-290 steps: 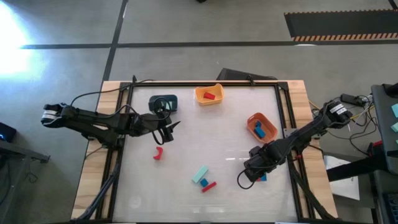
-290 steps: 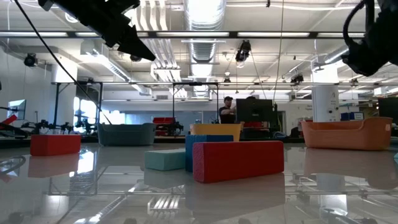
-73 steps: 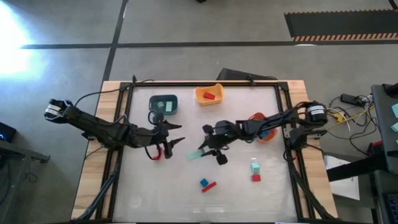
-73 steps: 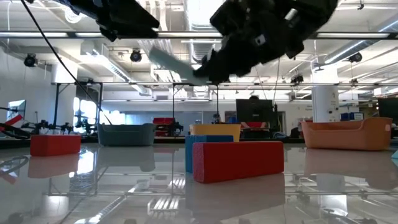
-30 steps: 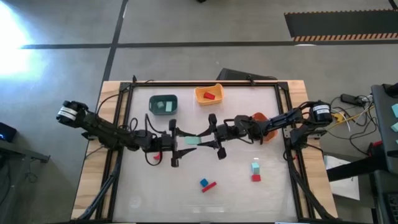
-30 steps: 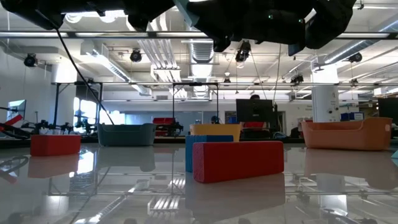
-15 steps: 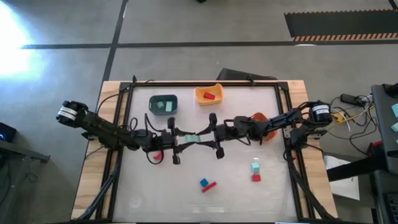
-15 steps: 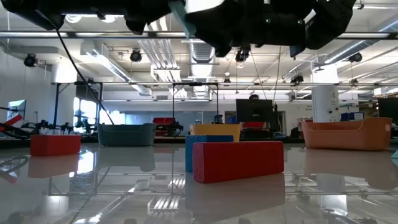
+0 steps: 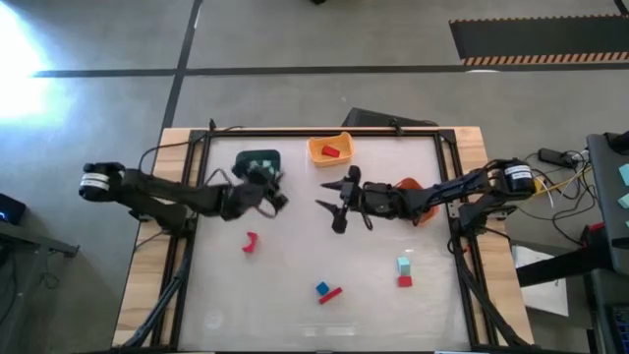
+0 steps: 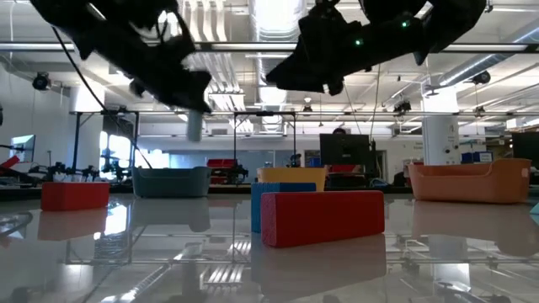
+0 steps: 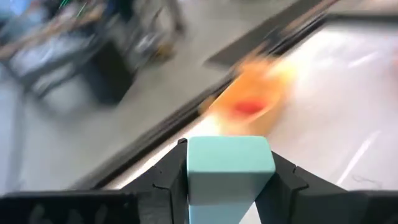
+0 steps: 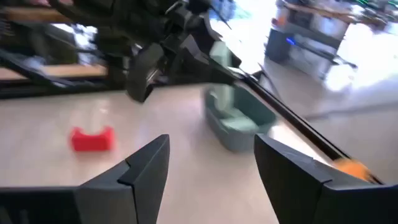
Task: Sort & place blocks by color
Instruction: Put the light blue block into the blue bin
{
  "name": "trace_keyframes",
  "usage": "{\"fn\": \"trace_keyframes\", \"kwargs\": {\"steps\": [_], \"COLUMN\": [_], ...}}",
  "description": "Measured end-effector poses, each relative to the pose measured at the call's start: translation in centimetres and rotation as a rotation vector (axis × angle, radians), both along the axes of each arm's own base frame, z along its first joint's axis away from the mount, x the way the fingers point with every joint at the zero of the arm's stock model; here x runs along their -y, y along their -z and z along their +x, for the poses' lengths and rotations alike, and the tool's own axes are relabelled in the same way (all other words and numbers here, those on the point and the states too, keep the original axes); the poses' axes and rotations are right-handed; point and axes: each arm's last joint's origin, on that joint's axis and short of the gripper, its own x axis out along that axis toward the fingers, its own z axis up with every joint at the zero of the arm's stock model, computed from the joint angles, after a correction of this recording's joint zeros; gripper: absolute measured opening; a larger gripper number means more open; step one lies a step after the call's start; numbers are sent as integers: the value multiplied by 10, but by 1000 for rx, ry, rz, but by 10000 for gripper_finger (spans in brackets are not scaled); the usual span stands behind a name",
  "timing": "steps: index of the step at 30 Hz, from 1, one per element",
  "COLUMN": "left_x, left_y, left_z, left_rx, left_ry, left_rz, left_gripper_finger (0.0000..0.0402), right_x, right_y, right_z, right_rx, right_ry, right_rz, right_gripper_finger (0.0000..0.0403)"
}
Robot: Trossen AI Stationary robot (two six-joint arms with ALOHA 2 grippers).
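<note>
Mint block [image 11: 229,167] sits clamped in the left gripper [image 9: 272,194]; right gripper [image 9: 332,208] fingers spread, empty; three bins.

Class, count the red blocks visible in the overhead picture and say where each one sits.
4: an arch at table left, a bar near the front edge, a cube at front right, and one in the yellow-orange bin. Others may hide under the arms.
</note>
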Motion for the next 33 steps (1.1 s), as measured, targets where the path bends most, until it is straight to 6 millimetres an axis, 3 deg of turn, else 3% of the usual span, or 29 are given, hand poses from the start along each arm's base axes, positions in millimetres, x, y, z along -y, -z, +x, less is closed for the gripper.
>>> {"fn": "trace_keyframes", "kwargs": {"steps": [6,13,16,23,33], "left_x": [-55,-95,-98,-99,-93], "left_y": [22,31,34,35,29], "left_z": [-25,-40,-42,-41,-38], "left_rx": [-162,-168,-175,-178,-158], "left_ry": [-259,-306,-303,-302,-261], "left_rz": [-123,-275,-304,-305,-300], "left_gripper_finger": [116,116,122,206,217], "right_x": [1,-2,-3,-2,-4], "right_y": [-6,-5,-4,-4,0], "right_z": [-10,-11,-11,-11,-13], "right_rx": [-51,-57,-67,-72,-110], "right_ry": [54,45,49,50,55], "right_rz": [59,66,79,79,121], "right_gripper_finger": [216,214,214,214,215]}}
